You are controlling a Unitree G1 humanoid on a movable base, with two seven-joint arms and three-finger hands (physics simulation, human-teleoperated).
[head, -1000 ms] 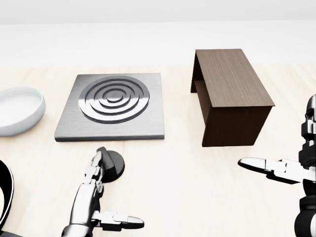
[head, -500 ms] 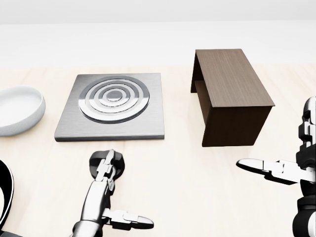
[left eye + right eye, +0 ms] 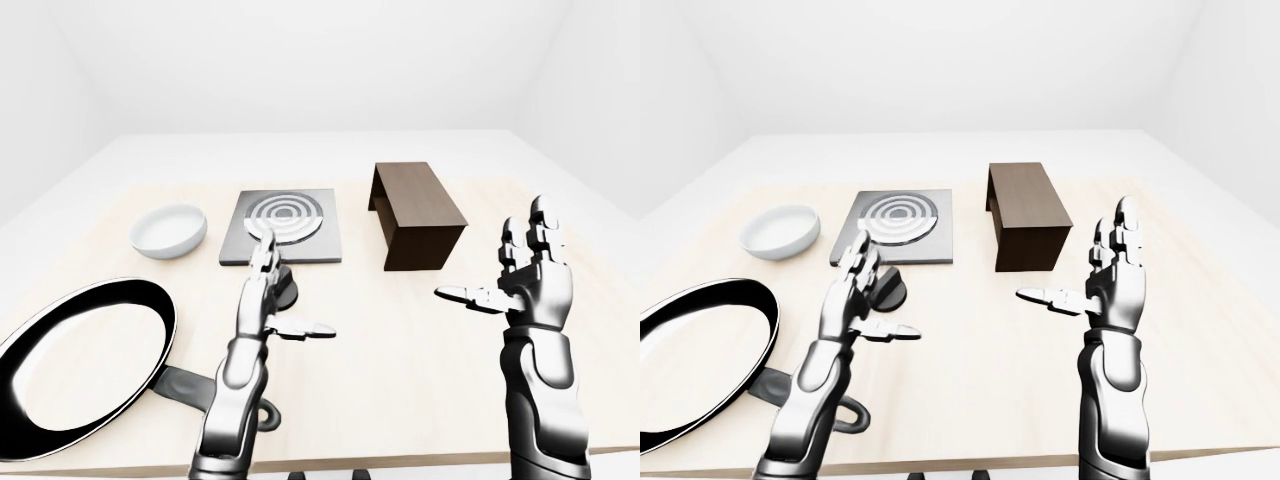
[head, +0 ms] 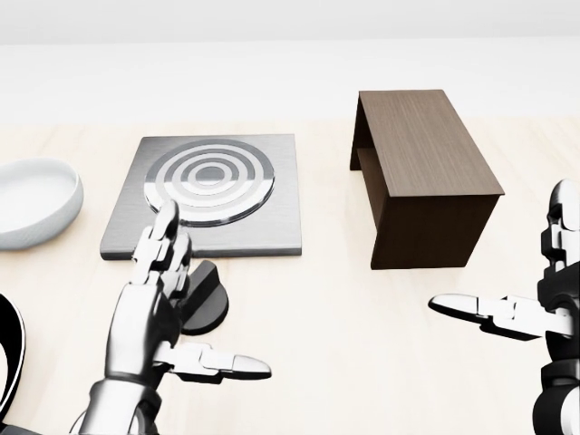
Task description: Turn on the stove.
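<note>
Stove point(image 4: 204, 195) sits upper left of the head view; its knob point(image 4: 204, 304) lies just below. Left hand point(image 4: 154, 313) hovers spread over the knob, ungripped. Next: draw back, the knob is already turned.

One stove point(image 4: 204, 195), bowl point(image 3: 169, 230), pan point(image 3: 80, 355), box point(image 4: 421, 177).

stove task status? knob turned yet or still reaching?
Done: yes, knob turned. The stove rings are pale, no longer dark, a sign it's on.
In hand: nothing gripped. Left robot hand is open, raised beside the black knob, partly covering it. Right robot hand is open and idle.
Left: draw the left hand back from the turned knob.
</note>
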